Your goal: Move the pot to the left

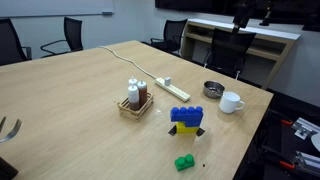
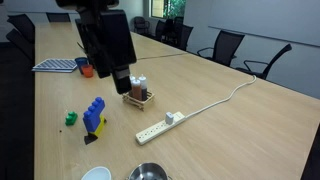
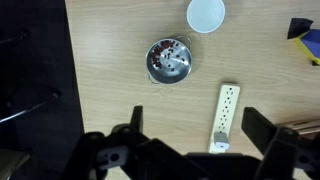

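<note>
While hanging high over the table (image 3: 110, 50), holds nothing in the gripper (image 3: 195, 140), jaws spread wide. Finds the pot (image 3: 168, 60) just beside the mug (image 3: 205, 14), not touching it, with the strip (image 3: 227, 118) a bit further from the mug. Could bump the mug on the way down. Could slip off the shiny rim and tip the pot. Could push the pot into the mug.

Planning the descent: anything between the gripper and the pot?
Nothing visible. In the wrist view the open gripper hangs above the table, with the pot in plain sight below it. The white mug and the power strip lie beside the pot, apart from it, not over it.
</note>
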Tool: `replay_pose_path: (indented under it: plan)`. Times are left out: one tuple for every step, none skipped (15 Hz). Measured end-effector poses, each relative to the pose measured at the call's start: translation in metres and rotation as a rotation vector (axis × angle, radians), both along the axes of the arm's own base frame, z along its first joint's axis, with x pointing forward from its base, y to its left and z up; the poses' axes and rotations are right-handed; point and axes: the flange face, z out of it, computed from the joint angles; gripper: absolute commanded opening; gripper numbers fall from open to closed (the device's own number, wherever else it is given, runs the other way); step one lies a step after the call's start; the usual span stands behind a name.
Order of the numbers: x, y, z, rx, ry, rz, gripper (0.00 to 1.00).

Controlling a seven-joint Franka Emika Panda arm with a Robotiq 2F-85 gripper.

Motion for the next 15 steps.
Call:
replay_pose_path:
  plan:
    - [0.0,0.0,0.0,0.0,0.0,0.0,1.0]
    - [0.0,0.0,0.0,0.0,0.0,0.0,1.0]
    - [0.0,0.0,0.0,0.0,0.0,0.0,1.0]
    - [0.0,0.0,0.0,0.0,0.0,0.0,1.0]
    - [0.0,0.0,0.0,0.0,-0.001,0.0,1.0]
    - [0.0,0.0,0.0,0.0,0.0,0.0,1.0]
    - [0.0,0.0,0.0,0.0,-0.001,0.0,1.0]
    - [0.0,0.0,0.0,0.0,0.0,0.0,1.0]
    - [0.0,0.0,-0.001,0.002,0.001,-0.001,1.0]
    - [0.001,-0.001,-0.003,0.008,0.005,-0.006,1.0]
    - [0.003,-0.003,-0.008,0.015,0.013,-0.015,1.0]
    - [0.005,-0.006,-0.014,0.022,0.023,-0.029,1.0]
    - [0.009,-0.011,-0.024,0.035,0.035,-0.045,1.0]
    - [0.012,-0.015,-0.035,0.052,0.052,-0.06,1.0]
    - [0.016,-0.02,-0.048,0.073,0.069,-0.078,1.0]
